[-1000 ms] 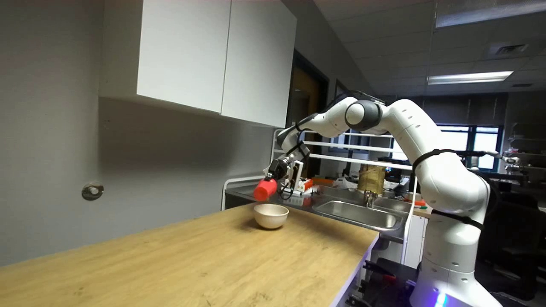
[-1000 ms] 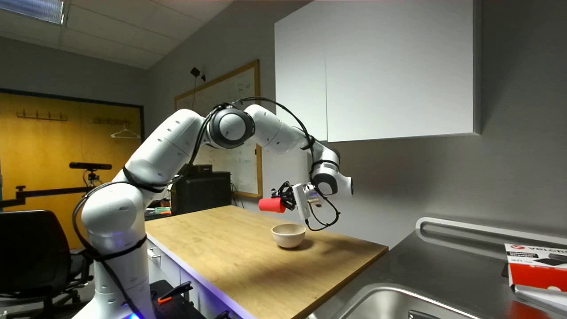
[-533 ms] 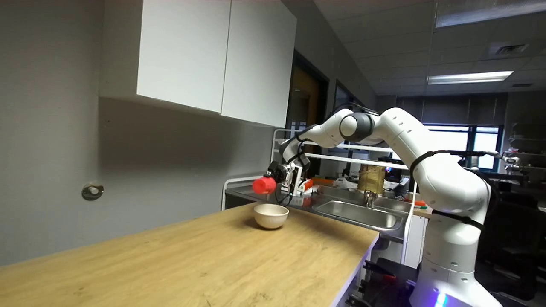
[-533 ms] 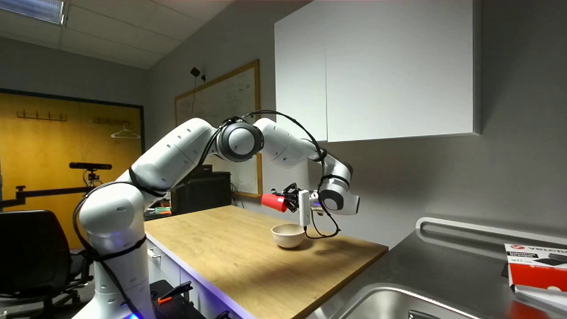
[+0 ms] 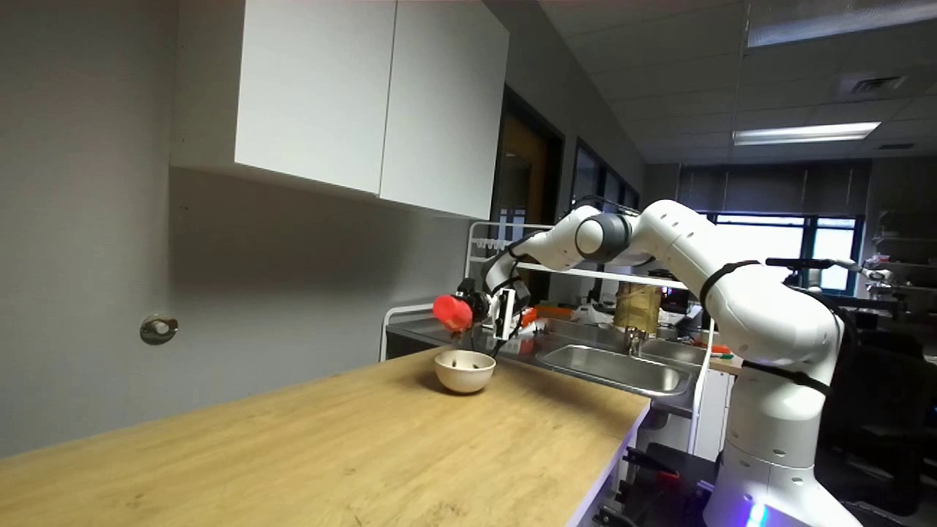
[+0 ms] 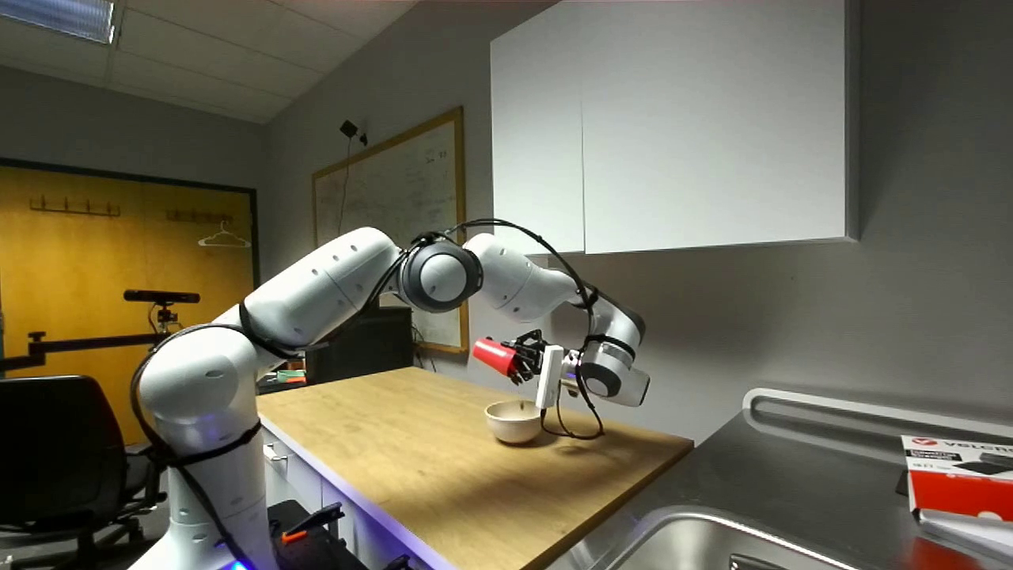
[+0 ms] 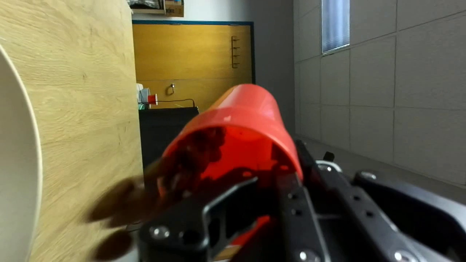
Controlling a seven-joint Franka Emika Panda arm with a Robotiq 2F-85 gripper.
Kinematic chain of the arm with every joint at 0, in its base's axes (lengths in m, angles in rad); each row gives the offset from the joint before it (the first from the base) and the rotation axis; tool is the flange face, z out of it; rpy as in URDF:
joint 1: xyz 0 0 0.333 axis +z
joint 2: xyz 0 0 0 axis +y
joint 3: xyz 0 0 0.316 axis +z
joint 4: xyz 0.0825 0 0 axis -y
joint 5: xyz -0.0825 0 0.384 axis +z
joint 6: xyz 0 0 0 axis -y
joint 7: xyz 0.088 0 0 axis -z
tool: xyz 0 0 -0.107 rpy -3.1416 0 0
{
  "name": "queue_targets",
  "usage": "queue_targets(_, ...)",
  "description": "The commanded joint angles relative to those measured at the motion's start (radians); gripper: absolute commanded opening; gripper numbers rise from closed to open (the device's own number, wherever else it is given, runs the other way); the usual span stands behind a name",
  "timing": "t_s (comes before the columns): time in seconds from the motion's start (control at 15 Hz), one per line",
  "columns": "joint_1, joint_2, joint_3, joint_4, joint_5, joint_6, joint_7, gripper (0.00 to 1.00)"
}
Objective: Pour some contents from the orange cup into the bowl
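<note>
The orange cup (image 5: 452, 312) is tilted above the bowl, its base raised and its mouth turned down toward the gripper; it also shows in an exterior view (image 6: 492, 355) and in the wrist view (image 7: 253, 103). My gripper (image 7: 293, 163) is shut on the cup's wall, one finger inside the mouth and one outside. Brown pieces (image 7: 120, 203), blurred, spill from the mouth in the wrist view. The cream bowl (image 5: 465, 378) stands upright on the table below, also seen in an exterior view (image 6: 513, 427); its rim shows in the wrist view (image 7: 36, 156). A few dark pieces show in the bowl.
The wooden table (image 5: 329, 446) ends near the bowl, beside a dark counter with a metal sink (image 5: 622, 366). White wall cabinets (image 6: 704, 127) hang above. A red and white box (image 6: 961, 483) lies on the counter. A white rail (image 6: 870, 404) runs along the wall.
The arm's elbow has lowered while the cup's base has swung up and its mouth down. Brown pieces now fall from the cup, and dark pieces appear in the bowl. The bowl has not moved.
</note>
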Motion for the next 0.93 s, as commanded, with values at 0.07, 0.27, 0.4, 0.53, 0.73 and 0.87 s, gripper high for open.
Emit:
queue_targets(0.07, -0.006, 0.071, 0.006, 0.111, 0.056, -0.073, 0.134, 0.04)
queue_targets(0.27, -0.006, 0.098, 0.008, 0.148, 0.073, -0.109, 0.188, 0.04)
queue_targets(0.4, -0.006, 0.114, 0.009, 0.169, 0.082, -0.126, 0.216, 0.04)
queue_targets(0.53, -0.007, 0.127, 0.009, 0.187, 0.089, -0.138, 0.235, 0.04)
queue_targets(0.73, -0.005, 0.14, 0.005, 0.21, 0.092, -0.141, 0.254, 0.04)
queue_targets(0.87, 0.004, 0.136, -0.006, 0.224, 0.074, -0.131, 0.264, 0.03)
